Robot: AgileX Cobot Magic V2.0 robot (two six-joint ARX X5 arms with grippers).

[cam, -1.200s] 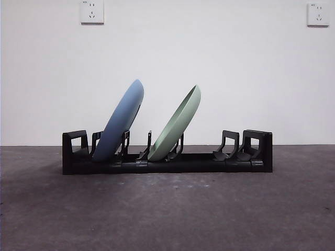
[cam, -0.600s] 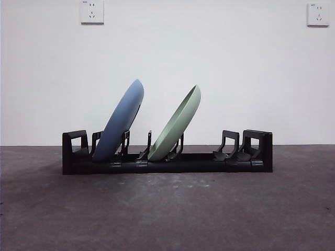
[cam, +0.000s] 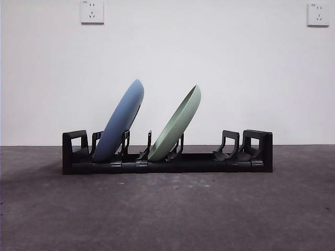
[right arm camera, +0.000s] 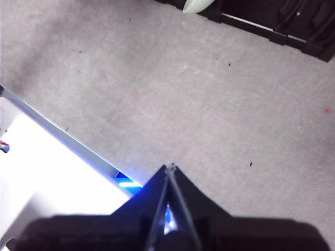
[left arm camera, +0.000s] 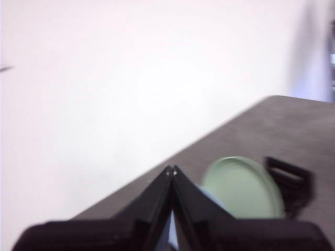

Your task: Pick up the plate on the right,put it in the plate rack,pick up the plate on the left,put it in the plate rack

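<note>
- Plates both sitting in the plate rack (cam: 167,163) already: blue plate (cam: 121,121) leaning in a slot near the rack's left end as front view shows it, green plate (cam: 177,125) leaning in a slot nearer the rack's middle, both tilting the same way, rims up. Slots toward the rack's other end standing unused.
- Table (cam: 167,214) around the rack showing no plate lying flat, so task is looking done, imo; no pick left to line up.
- Left gripper (left arm camera: 171,171) hanging above and off to one side of the rack, jaws pressed together tip to tip, holding nothing. Green plate (left arm camera: 243,188) lying well past its tips, a sliver of blue showing between the jaws lower down, rack end (left arm camera: 289,180) beyond that.
- Right gripper (right arm camera: 170,168) also pinched closed, empty, sitting over bare table apart from the rack (right arm camera: 267,23), which is showing only at the far edge w/ a bit of green plate (right arm camera: 196,5).
- Right arm is looking nearer to the rack than left, judging by wrist views.
- Plates' faces lying across the rack's long axis, so any regrasp would need approaching the rim from above.
</note>
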